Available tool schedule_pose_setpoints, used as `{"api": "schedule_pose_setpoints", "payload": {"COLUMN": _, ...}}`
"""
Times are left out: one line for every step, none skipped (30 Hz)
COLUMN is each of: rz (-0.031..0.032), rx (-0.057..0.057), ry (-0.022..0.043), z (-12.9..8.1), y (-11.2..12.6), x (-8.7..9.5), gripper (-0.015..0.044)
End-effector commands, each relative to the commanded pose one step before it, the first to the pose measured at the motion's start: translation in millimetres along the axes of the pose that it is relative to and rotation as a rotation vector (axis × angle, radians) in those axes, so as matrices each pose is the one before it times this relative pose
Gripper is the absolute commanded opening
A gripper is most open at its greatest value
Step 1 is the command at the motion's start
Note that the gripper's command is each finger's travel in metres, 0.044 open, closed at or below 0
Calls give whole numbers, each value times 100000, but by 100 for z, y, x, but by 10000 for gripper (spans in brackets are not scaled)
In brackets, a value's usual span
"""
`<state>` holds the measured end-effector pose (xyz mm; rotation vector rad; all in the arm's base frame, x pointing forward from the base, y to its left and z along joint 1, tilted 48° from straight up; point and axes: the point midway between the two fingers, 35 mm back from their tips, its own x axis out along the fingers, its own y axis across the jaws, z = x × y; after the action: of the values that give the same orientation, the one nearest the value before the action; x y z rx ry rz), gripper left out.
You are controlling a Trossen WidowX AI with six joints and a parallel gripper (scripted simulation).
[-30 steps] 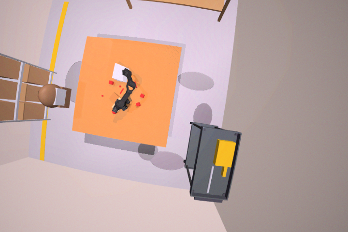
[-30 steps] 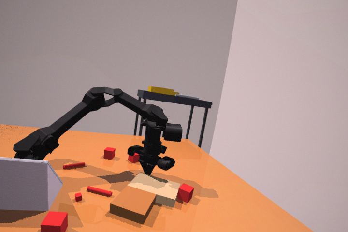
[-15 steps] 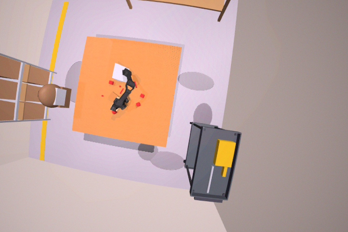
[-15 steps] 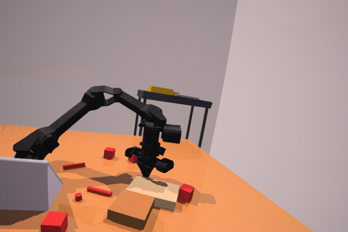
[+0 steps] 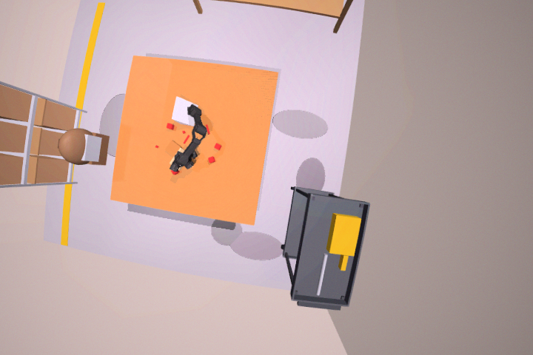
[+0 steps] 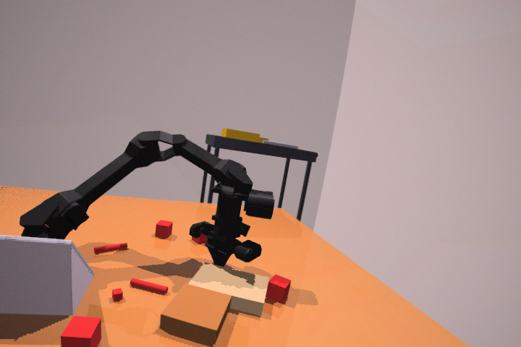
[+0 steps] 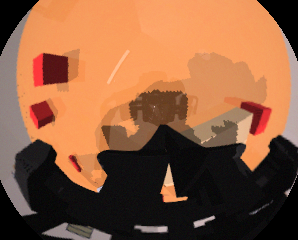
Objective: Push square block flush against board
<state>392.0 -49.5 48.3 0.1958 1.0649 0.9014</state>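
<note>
Orange table, brown square block by pale board

— What do you have from overhead?

— I see the orange table on a pale floor mat. My black arm runs from a white base plate toward the lower left, ending at the gripper, which covers most of the block and board; I can't separate them from here.

— Clutter?

— Small red cubes: one left of the arm, two right of it. Off the table, a grey cart carrying a yellow box, a shelf rack with cartons, and a yellow floor stripe.
</note>
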Motion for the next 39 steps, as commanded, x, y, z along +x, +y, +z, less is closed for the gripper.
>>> {"api": "schedule_pose_setpoints", "payload": {"rz": -572, "rx": -209, "ry": -276, "z": 798, "y": -61, "x": -190, "gripper": 0}}
{"api": "schedule_pose_setpoints", "payload": {"rz": 7, "rx": -6, "ry": -12, "z": 164, "y": 3, "x": 1, "gripper": 0}}
{"api": "schedule_pose_setpoints", "payload": {"rz": 7, "rx": -6, "ry": -12, "z": 164, "y": 4, "x": 1, "gripper": 0}}
{"api": "schedule_pose_setpoints", "payload": {"rz": 8, "rx": -6, "ry": -12, "z": 164, "y": 5, "x": 2, "gripper": 0}}
{"api": "schedule_pose_setpoints", "payload": {"rz": 8, "rx": -6, "ry": -13, "z": 164, "y": 6, "x": 2, "gripper": 0}}
{"api": "schedule_pose_setpoints", "payload": {"rz": 9, "rx": -6, "ry": -13, "z": 163, "y": 7, "x": 2, "gripper": 0}}
{"api": "schedule_pose_setpoints", "payload": {"rz": 10, "rx": -7, "ry": -13, "z": 163, "y": 8, "x": 3, "gripper": 0}}
{"api": "schedule_pose_setpoints", "payload": {"rz": 10, "rx": -7, "ry": -14, "z": 163, "y": 9, "x": 3, "gripper": 0}}
{"api": "schedule_pose_setpoints", "payload": {"rz": 11, "rx": -7, "ry": -14, "z": 163, "y": 10, "x": 3, "gripper": 0}}
{"api": "schedule_pose_setpoints", "payload": {"rz": 11, "rx": -7, "ry": -14, "z": 163, "y": 11, "x": 4, "gripper": 0}}
{"api": "schedule_pose_setpoints", "payload": {"rz": 12, "rx": -7, "ry": -14, "z": 163, "y": 12, "x": 4, "gripper": 0}}
{"api": "schedule_pose_setpoints", "payload": {"rz": 12, "rx": -7, "ry": -15, "z": 162, "y": 13, "x": 4, "gripper": 0}}
{"api": "schedule_pose_setpoints", "payload": {"rz": 13, "rx": -7, "ry": -15, "z": 162, "y": 14, "x": 5, "gripper": 0}}
{"api": "schedule_pose_setpoints", "payload": {"rz": 14, "rx": -7, "ry": -15, "z": 162, "y": 15, "x": 5, "gripper": 0}}
{"api": "schedule_pose_setpoints", "payload": {"rz": 14, "rx": -7, "ry": -16, "z": 162, "y": 16, "x": 5, "gripper": 0}}
{"api": "schedule_pose_setpoints", "payload": {"rz": 15, "rx": -7, "ry": -16, "z": 162, "y": 17, "x": 6, "gripper": 0}}
{"api": "schedule_pose_setpoints", "payload": {"rz": 15, "rx": -7, "ry": -16, "z": 162, "y": 18, "x": 6, "gripper": 0}}
{"api": "schedule_pose_setpoints", "payload": {"rz": 16, "rx": -7, "ry": -16, "z": 161, "y": 19, "x": 6, "gripper": 0}}
{"api": "schedule_pose_setpoints", "payload": {"rz": 17, "rx": -7, "ry": -17, "z": 161, "y": 20, "x": 7, "gripper": 0}}
{"api": "schedule_pose_setpoints", "payload": {"rz": 17, "rx": -7, "ry": -17, "z": 161, "y": 21, "x": 7, "gripper": 0}}
{"api": "schedule_pose_setpoints", "payload": {"rz": 14, "rx": -6, "ry": -14, "z": 129, "y": 17, "x": 6, "gripper": 0}}
{"api": "schedule_pose_setpoints", "payload": {"rz": 9, "rx": -3, "ry": -8, "z": 78, "y": 11, "x": 4, "gripper": 0}}
{"api": "schedule_pose_setpoints", "payload": {"rz": 38, "rx": -49, "ry": 477, "z": -516, "y": -55, "x": -130, "gripper": 0}}
{"api": "schedule_pose_setpoints", "payload": {"rz": -64, "rx": 18, "ry": -6, "z": 15, "y": -46, "x": -682, "gripper": 0}}
{"api": "schedule_pose_setpoints", "payload": {"rz": -79, "rx": 30, "ry": -26, "z": 6, "y": -46, "x": -1141, "gripper": 0}}
{"api": "schedule_pose_setpoints", "payload": {"rz": -49, "rx": 36, "ry": -65, "z": -27, "y": -3, "x": -1454, "gripper": 0}}
{"api": "schedule_pose_setpoints", "payload": {"rz": 1, "rx": 26, "ry": -78, "z": -46, "y": 42, "x": -1147, "gripper": 0}}
{"api": "schedule_pose_setpoints", "payload": {"rz": 17, "rx": 15, "ry": -59, "z": -38, "y": 44, "x": -688, "gripper": 0}}
{"api": "schedule_pose_setpoints", "payload": {"rz": 8, "rx": 5, "ry": -22, "z": -14, "y": 18, "x": -229, "gripper": 0}}
{"api": "schedule_pose_setpoints", "payload": {"rz": 0, "rx": 0, "ry": 0, "z": 0, "y": 0, "x": 0, "gripper": 0}}
{"api": "schedule_pose_setpoints", "payload": {"rz": 0, "rx": 0, "ry": 0, "z": 0, "y": 0, "x": 0, "gripper": 0}}
{"api": "schedule_pose_setpoints", "payload": {"rz": 0, "rx": 0, "ry": 0, "z": 0, "y": 0, "x": 0, "gripper": 0}}
{"api": "schedule_pose_setpoints", "payload": {"rz": 0, "rx": 0, "ry": 0, "z": 0, "y": 0, "x": 0, "gripper": 0}}
{"api": "schedule_pose_setpoints", "payload": {"rz": -692, "rx": 1447, "ry": -924, "z": -184, "y": -234, "x": -54, "gripper": 0}}
{"api": "schedule_pose_setpoints", "payload": {"rz": -132, "rx": 1742, "ry": 81, "z": -321, "y": -144, "x": -48, "gripper": 0}}
{"api": "schedule_pose_setpoints", "payload": {"rz": -213, "rx": 2902, "ry": 129, "z": -534, "y": -241, "x": -77, "gripper": 0}}
{"api": "schedule_pose_setpoints", "payload": {"rz": -244, "rx": 3486, "ry": 145, "z": -638, "y": -294, "x": -88, "gripper": 0}}
{"api": "schedule_pose_setpoints", "payload": {"rz": -231, "rx": 3485, "ry": 136, "z": -633, "y": -300, "x": -82, "gripper": 0}}
{"api": "schedule_pose_setpoints", "payload": {"rz": -217, "rx": 3483, "ry": 127, "z": -628, "y": -307, "x": -76, "gripper": 0}}
